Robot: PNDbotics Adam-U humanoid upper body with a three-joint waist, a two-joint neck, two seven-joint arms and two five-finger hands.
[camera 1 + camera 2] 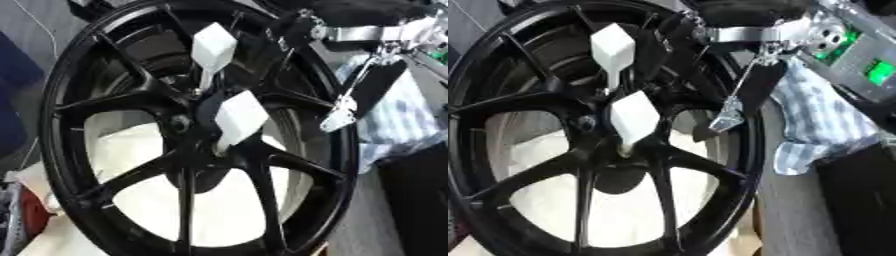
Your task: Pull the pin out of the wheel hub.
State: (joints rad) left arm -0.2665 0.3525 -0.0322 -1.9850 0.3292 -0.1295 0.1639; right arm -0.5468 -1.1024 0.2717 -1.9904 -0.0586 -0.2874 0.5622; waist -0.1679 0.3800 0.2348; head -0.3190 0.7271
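Black wheel hub [188,150] before us, two white pins [238,116] seated at its centre.
Our right hand [350,100] reaches in over the rim's upper right edge, touching neither pin.

The right arm [745,10] comes in from the upper right corner as a bulky black shell with a matte surface. Below it sits a silver metal bracket [750,34], flat and angular, with round holes and small screws along its face. From the bracket a thin silver rod [744,82] runs down beside a long flat black finger [376,85], ending in a small pale metal tip [337,117] with tiny holes. Further right, an open grey metal housing [846,55] shows two bright green patches [877,70] inside.
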